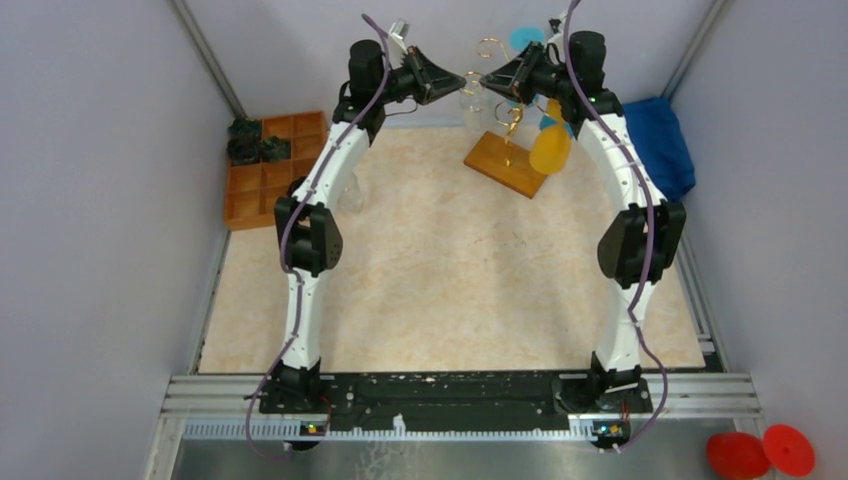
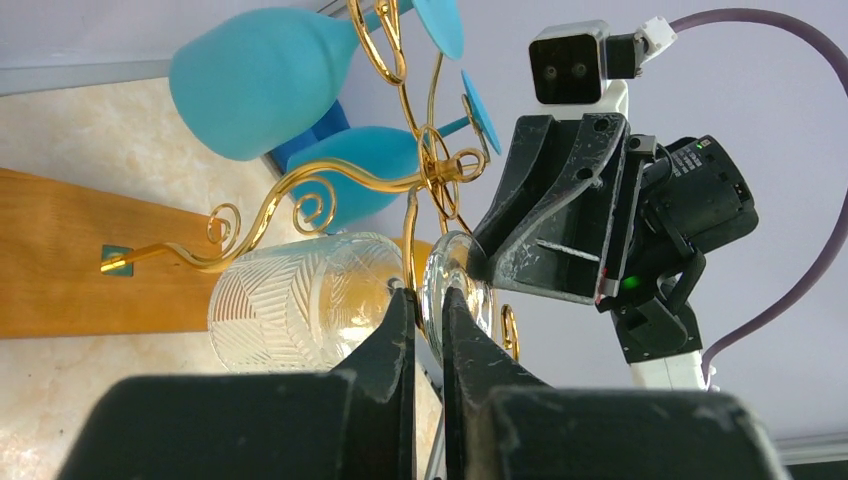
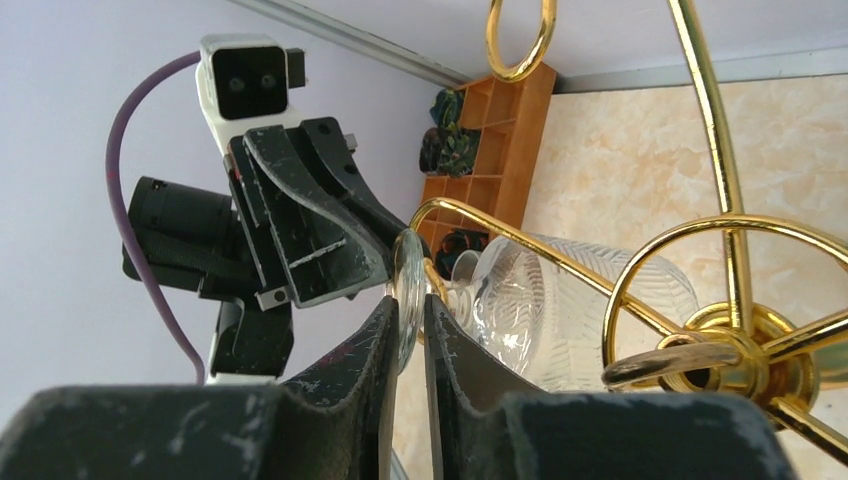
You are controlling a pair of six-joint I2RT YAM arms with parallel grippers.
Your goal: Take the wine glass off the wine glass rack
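While the wine glass [image 2: 300,310] hangs inverted on the wine glass rack [image 1: 500,162], axis vertical, bowl down, your left gripper [image 2: 428,300] pinching its foot, right gripper [image 3: 410,305] narrow there, contact unclear, stem hidden.

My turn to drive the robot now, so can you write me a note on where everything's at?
Left gripper: closed on the foot of the clear wine glass.
Right gripper: fingers either side of the same foot, from the opposite side; grip unclear.
Wine glass: upside down, stem hooked in a gold arm of the wine glass rack.
Done: glass reached.
To do: slide it off the arm and clear of the rack.
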